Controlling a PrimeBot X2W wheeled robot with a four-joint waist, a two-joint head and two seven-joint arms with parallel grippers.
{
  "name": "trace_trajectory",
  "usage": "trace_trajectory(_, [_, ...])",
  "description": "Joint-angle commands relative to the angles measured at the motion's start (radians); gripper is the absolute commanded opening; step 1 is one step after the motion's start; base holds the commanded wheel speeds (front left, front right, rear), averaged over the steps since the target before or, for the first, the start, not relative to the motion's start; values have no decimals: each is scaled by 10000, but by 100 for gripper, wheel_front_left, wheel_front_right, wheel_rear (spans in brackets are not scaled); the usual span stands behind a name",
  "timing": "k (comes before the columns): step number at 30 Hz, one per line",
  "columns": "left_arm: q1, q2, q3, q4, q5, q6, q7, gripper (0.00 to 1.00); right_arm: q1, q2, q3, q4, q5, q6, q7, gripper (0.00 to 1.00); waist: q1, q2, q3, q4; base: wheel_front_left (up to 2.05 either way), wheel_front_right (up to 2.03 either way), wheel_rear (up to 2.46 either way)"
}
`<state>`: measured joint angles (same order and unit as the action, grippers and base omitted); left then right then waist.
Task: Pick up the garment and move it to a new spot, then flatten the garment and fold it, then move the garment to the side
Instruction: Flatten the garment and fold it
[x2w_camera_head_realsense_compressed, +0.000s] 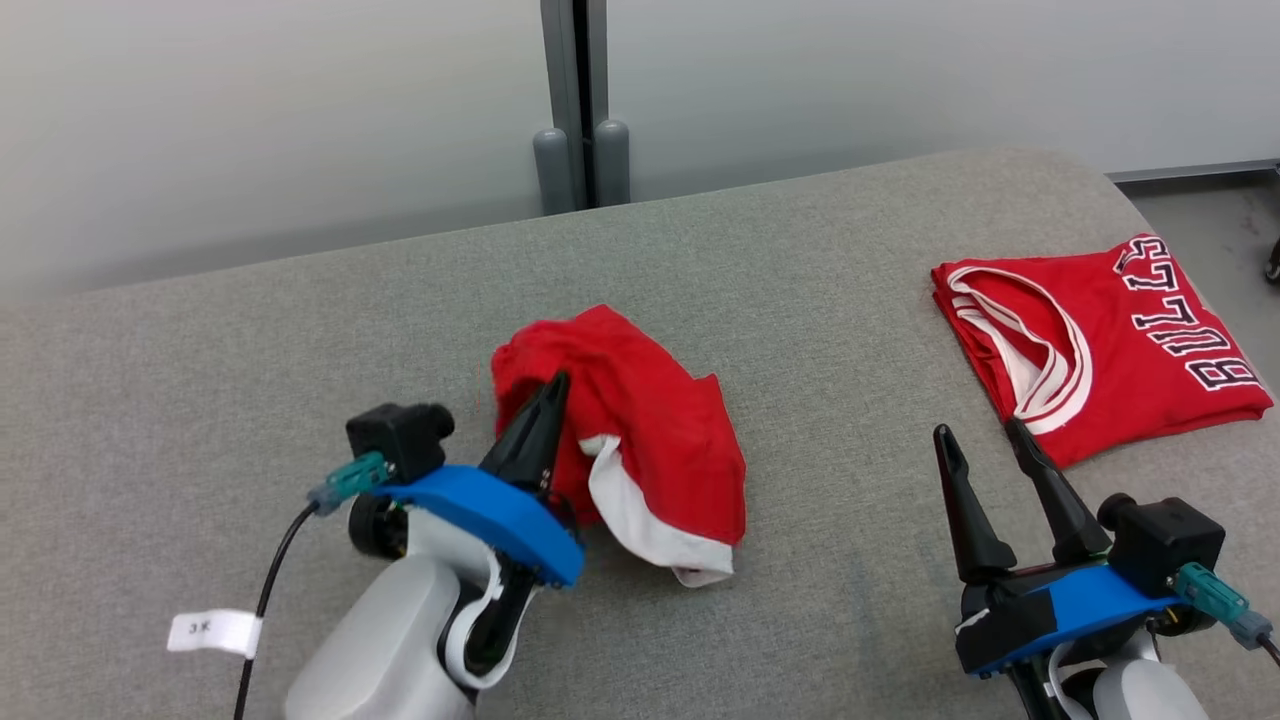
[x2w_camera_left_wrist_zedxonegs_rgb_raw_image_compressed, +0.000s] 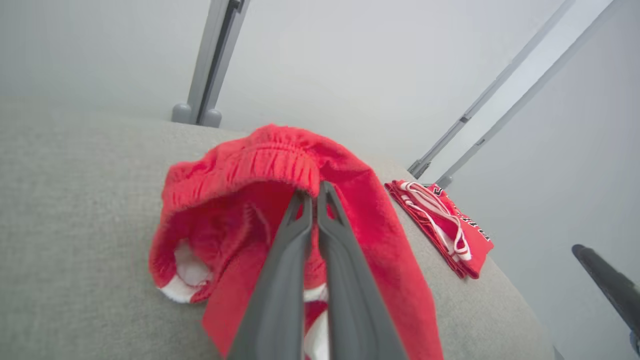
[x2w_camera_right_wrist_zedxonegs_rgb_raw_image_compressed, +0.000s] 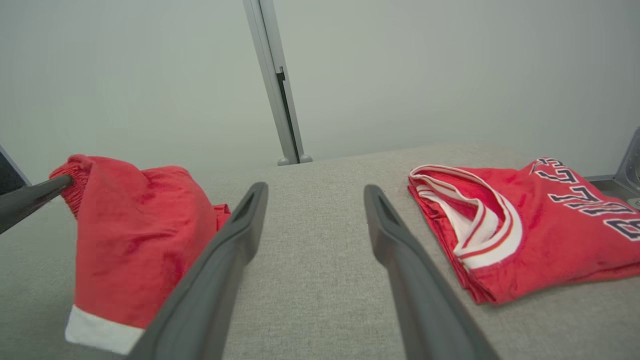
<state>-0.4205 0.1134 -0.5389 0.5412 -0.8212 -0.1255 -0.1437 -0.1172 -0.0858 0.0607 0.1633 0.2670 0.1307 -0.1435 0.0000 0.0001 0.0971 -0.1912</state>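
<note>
The garment (x2w_camera_head_realsense_compressed: 640, 420) is a crumpled pair of red shorts with white hem bands, lying mid-table on the grey cloth surface. My left gripper (x2w_camera_head_realsense_compressed: 555, 388) is shut on its elastic waistband (x2w_camera_left_wrist_zedxonegs_rgb_raw_image_compressed: 280, 162), fingers pinched together at the upper left of the heap, with the band lifted a little in the right wrist view (x2w_camera_right_wrist_zedxonegs_rgb_raw_image_compressed: 75, 185). My right gripper (x2w_camera_head_realsense_compressed: 985, 435) stands open at the lower right, nothing between its fingers (x2w_camera_right_wrist_zedxonegs_rgb_raw_image_compressed: 240, 225), apart from the shorts.
A folded red Bulls jersey (x2w_camera_head_realsense_compressed: 1100, 340) lies at the table's right end, just beyond my right fingertips. The grey padded table (x2w_camera_head_realsense_compressed: 300, 380) ends at a pale wall with a grey post (x2w_camera_head_realsense_compressed: 580, 110). Floor shows past the right edge.
</note>
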Motion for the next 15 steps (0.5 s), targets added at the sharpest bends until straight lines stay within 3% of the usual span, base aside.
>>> trace_trajectory(1, [-425,-44,-213,-261,-46,-73,-119,0,-67,-40,-8,-18,54,1,-32,100,0,-1,-35,36,0,0,0])
trace_trajectory(10, [-3125,-405,-1943,-1149,-109,-74,-253,0,-101,-126,128,-63,73,1,42,100,0,-1,-221,16,0,0,0])
trace_trajectory(15, [-4133,-555,-2197,-1595,-674,-74,-695,0,-152,-158,205,-145,84,1,40,100,0,-1,-210,-133,0,0,0])
